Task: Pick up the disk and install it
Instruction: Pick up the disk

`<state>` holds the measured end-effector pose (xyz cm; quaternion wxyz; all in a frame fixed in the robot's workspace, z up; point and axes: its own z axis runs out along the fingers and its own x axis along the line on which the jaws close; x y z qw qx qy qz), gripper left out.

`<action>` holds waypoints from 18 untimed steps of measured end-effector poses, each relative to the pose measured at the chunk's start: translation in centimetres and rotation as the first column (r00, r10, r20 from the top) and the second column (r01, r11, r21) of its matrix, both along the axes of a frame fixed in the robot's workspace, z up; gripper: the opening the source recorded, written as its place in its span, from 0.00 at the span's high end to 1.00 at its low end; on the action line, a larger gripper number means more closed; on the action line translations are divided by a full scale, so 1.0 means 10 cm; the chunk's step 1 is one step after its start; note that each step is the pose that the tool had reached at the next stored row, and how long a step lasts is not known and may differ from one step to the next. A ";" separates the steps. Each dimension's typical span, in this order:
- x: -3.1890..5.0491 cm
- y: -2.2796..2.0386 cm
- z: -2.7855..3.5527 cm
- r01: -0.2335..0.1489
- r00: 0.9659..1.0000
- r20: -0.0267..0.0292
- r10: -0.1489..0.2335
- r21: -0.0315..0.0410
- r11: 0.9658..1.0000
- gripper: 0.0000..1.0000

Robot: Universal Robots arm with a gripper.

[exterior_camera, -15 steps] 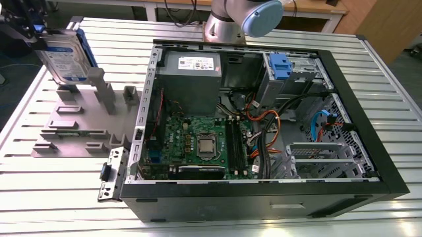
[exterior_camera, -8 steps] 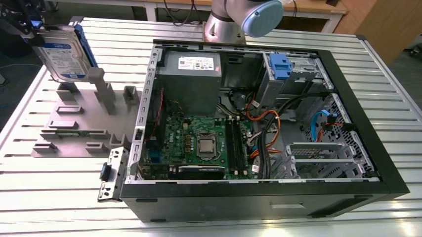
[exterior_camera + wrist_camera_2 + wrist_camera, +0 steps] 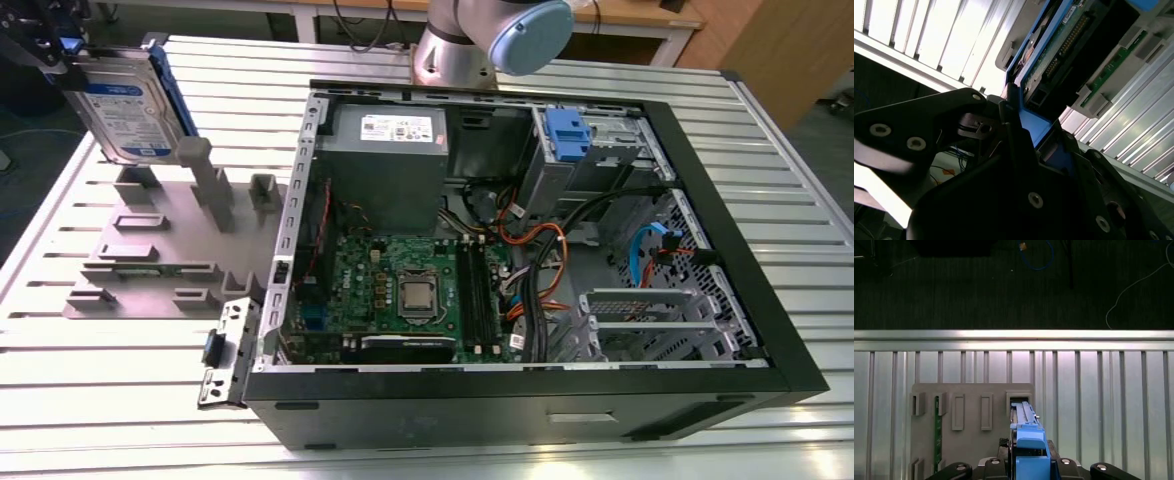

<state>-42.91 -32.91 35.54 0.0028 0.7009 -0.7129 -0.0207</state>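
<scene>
Slatted counter with the open PC case on it, and your hand is clamped tight on the disk by its blue rail, upright over the grey rack, on edge to match the rack's slots, I'd guess

I'm looking at a slatted aluminium worktop, its ribs running across the exterior view. Two things lie directly on it. Toward the exterior view's left sits a flat grey fixture plate with raised slots and posts. Just beside it, toward the exterior view's right, an open black computer case lies on its side, motherboard facing up. The arm's base rises at the far edge, behind the case.
</scene>
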 end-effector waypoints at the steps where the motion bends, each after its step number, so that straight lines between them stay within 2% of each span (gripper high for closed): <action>1: 0.000 0.000 0.001 0.000 1.000 0.000 0.000 0.000 1.000 0.64; 18: 0.000 0.000 0.071 0.000 1.000 0.000 0.000 0.000 1.000 0.64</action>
